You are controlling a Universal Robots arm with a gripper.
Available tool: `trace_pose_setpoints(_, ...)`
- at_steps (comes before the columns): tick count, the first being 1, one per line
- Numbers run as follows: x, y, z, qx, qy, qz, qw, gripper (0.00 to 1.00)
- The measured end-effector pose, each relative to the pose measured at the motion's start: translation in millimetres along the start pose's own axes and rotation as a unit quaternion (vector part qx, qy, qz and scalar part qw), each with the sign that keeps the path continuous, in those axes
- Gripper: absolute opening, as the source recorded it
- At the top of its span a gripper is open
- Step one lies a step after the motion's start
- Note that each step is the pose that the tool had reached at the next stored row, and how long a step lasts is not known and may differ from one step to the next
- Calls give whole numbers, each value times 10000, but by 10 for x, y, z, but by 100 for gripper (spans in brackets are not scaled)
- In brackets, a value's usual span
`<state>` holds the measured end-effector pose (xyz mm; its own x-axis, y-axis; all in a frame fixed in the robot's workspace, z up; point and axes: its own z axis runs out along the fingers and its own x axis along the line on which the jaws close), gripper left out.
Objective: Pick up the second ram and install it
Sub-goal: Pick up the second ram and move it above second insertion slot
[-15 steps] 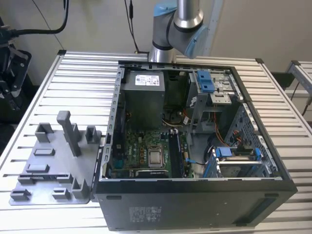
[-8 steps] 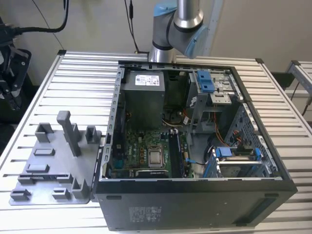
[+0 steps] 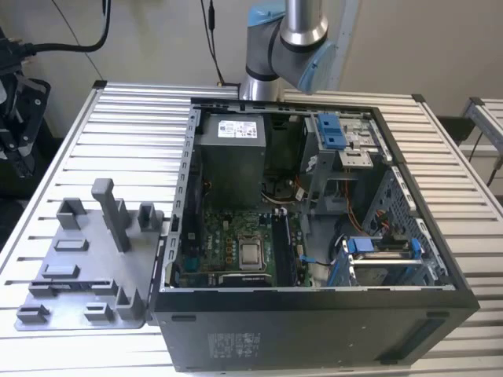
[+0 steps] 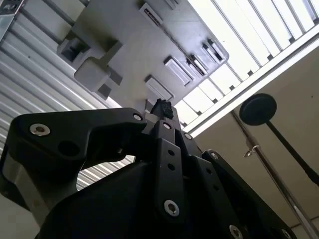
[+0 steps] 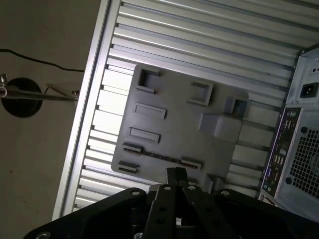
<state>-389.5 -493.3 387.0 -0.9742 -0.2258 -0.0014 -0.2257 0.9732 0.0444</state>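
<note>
My gripper [image 5: 176, 175] hangs high above the grey plastic fixture [image 5: 179, 112], its black fingers pressed together with nothing seen between them. The second wrist view shows the same shut fingertips [image 4: 162, 107] pointing at the fixture [image 4: 124, 30]. A thin dark strip [image 5: 159, 157] runs along a slot of the fixture just beyond the fingertips. I cannot tell whether that strip is the second ram. In the exterior view the fixture [image 3: 86, 267] lies on the table at the exterior view's left, beside the open computer case [image 3: 314, 236].
The case's motherboard [image 3: 236, 251] lies exposed, with a power supply [image 3: 232, 157] behind it and blue drive brackets [image 3: 330, 129]. The arm's base [image 3: 275, 47] stands behind the case. The slatted table's edge [image 5: 84, 124] runs near the fixture. A stand with cables [image 5: 22, 97] is on the floor.
</note>
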Motion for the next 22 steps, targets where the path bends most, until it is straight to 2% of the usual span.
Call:
trace_pose_setpoints(7, 0, 0, 0, -1, 12, -272, 9996, 11)
trace_pose_setpoints(13, 0, 0, 0, -1, 27, -610, 9981, 11)
trace_pose_setpoints(18, 0, 0, 0, 0, 42, -938, 9956, 11)
trace_pose_setpoints(20, 0, 0, 0, 0, 50, -1111, 9938, 11)
trace_pose_setpoints(22, 0, 0, 0, 1, 58, -1295, 9916, 11)
